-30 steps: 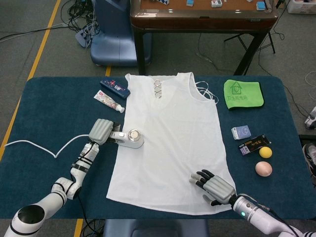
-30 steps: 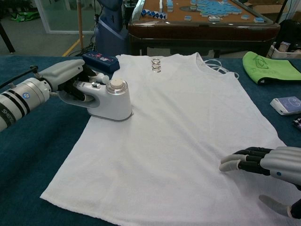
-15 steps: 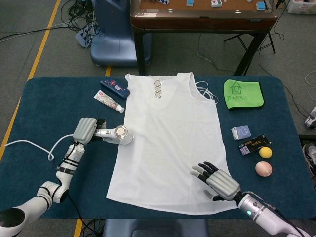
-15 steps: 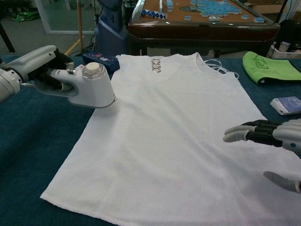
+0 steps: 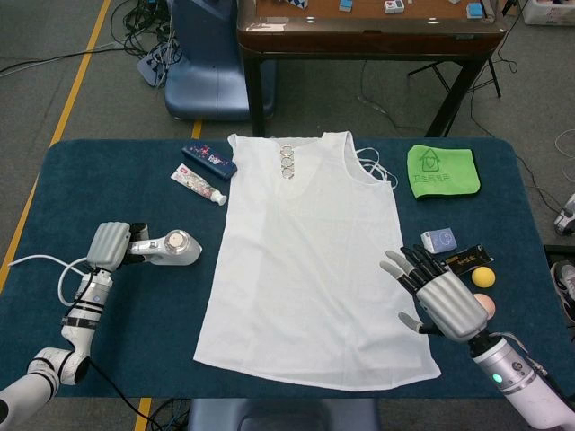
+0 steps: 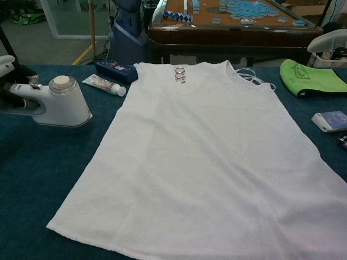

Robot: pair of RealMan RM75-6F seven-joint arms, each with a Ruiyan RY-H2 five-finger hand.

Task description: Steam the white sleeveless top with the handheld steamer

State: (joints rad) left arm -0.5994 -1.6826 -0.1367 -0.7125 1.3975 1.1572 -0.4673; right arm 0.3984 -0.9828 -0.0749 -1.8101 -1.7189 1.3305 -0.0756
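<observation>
The white sleeveless top (image 5: 310,251) lies flat in the middle of the blue table (image 5: 99,180), neck towards the far edge, and fills most of the chest view (image 6: 206,146). The white handheld steamer (image 5: 175,249) is held just above the blue cloth left of the top, apart from it, as the chest view (image 6: 62,103) also shows. My left hand (image 5: 110,244) grips its handle. My right hand (image 5: 440,301) hovers above the top's right hem edge, fingers spread, holding nothing.
A toothpaste tube (image 5: 199,186) and a dark blue box (image 5: 208,161) lie at the back left. Right of the top are a green cloth (image 5: 441,171), a small blue box (image 5: 438,240), a dark packet (image 5: 463,262) and two balls (image 5: 483,277). The steamer's white cord (image 5: 36,262) trails left.
My left hand has carried the steamer leftward off the top over the bare blue cloth. My right hand has lifted off the top and moved right, fingers spreading.
</observation>
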